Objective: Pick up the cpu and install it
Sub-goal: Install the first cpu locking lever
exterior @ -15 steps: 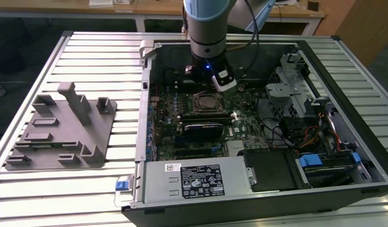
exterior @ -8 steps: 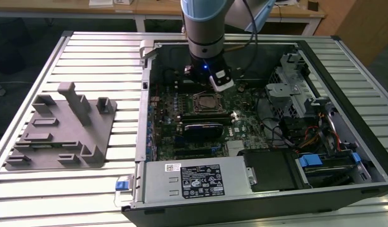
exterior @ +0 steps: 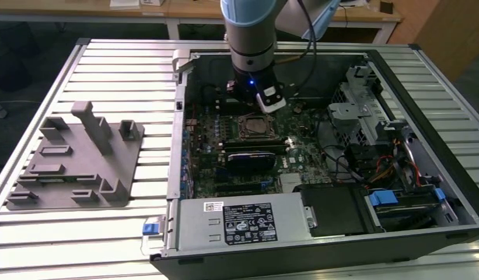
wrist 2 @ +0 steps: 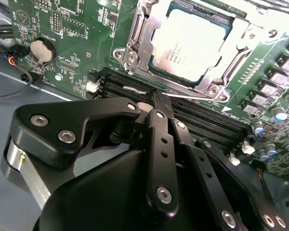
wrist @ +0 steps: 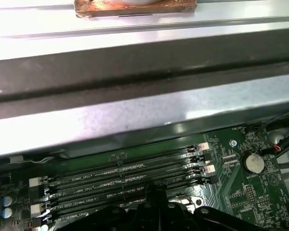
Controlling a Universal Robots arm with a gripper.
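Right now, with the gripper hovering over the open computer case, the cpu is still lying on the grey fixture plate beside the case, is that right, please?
Not quite. The gripper does hover over the open computer case, but the cpu is not on the grey fixture plate. The second wrist view shows it seated in the motherboard socket, inside the metal frame. The exterior view shows the same spot just below the gripper.

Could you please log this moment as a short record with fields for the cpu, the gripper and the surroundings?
cpu: seated in the motherboard socket, silvery top facing up
gripper: fingers together, holding nothing, beside the socket over the memory slots
case: open computer case lying on a slatted table
fixture: grey fixture plate at the exterior view's left
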